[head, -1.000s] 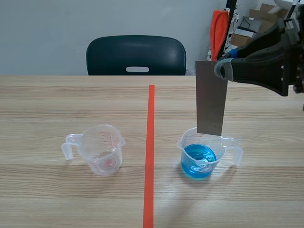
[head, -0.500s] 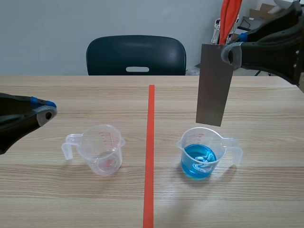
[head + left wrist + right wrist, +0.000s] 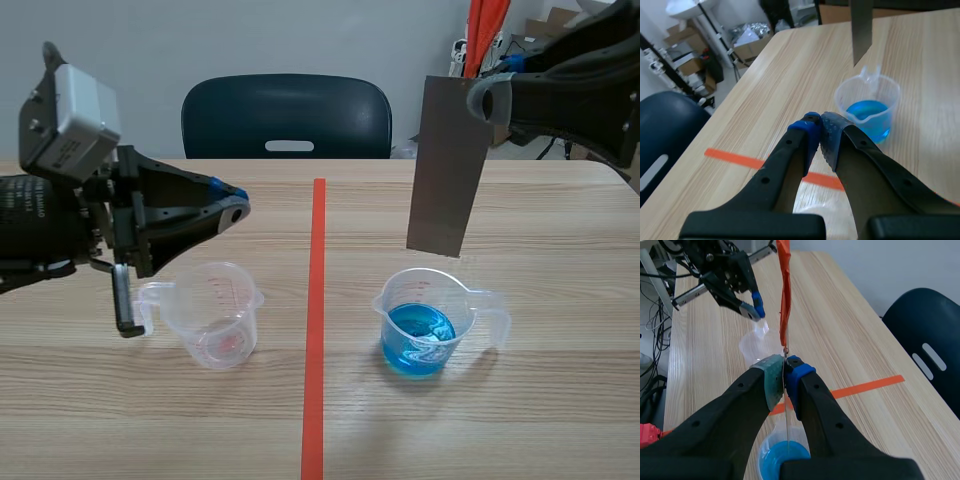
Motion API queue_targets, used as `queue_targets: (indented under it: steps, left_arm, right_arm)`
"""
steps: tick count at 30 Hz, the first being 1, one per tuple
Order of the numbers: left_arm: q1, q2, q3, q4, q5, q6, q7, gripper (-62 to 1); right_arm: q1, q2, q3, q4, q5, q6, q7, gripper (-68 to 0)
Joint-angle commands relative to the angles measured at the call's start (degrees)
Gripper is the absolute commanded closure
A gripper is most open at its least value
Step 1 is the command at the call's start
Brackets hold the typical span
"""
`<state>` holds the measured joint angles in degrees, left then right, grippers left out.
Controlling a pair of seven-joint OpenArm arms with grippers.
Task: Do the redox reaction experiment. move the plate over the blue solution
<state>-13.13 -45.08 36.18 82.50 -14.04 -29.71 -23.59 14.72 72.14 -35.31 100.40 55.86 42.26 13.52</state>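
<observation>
while the right tool (image 3: 480, 100) is pinching the top corner of the grey plate (image 3: 447, 165), its arm is reaching in high from the right. the plate is hanging slightly tilted just above the cup of blue solution (image 3: 420, 325), its lower edge clear of the rim. the left tool (image 3: 236, 205), pads pressed together on nothing, is hanging raised near the empty clear cup (image 3: 215, 312) on the counter (image 3: 100, 400). a second ago the plate's edge was overlapping the rim and the left arm was out of view.
</observation>
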Motion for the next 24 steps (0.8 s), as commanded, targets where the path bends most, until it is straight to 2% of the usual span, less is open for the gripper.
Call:
queue_targets:
  steps: [1,11,24]
  left_arm:
    - [-1.31,1.31,0.90,-0.39,-0.81,-0.09,0.28,-1.9]
    - [-8.41,9.73,7.85,-7.04,-0.76,-0.90,3.72,-1.9]
    - [-9.94,14.58,10.25,-10.86,-0.46,-3.06,5.73,-2.6]
  right_arm:
    - [1.29,1.03,1.16,0.81,0.68,0.46,1.11,-0.6]
    - [1.29,1.03,1.16,0.81,-0.22,0.46,1.84,-0.6]
    - [1.29,1.03,1.16,0.81,-0.44,0.46,2.32,-0.6]
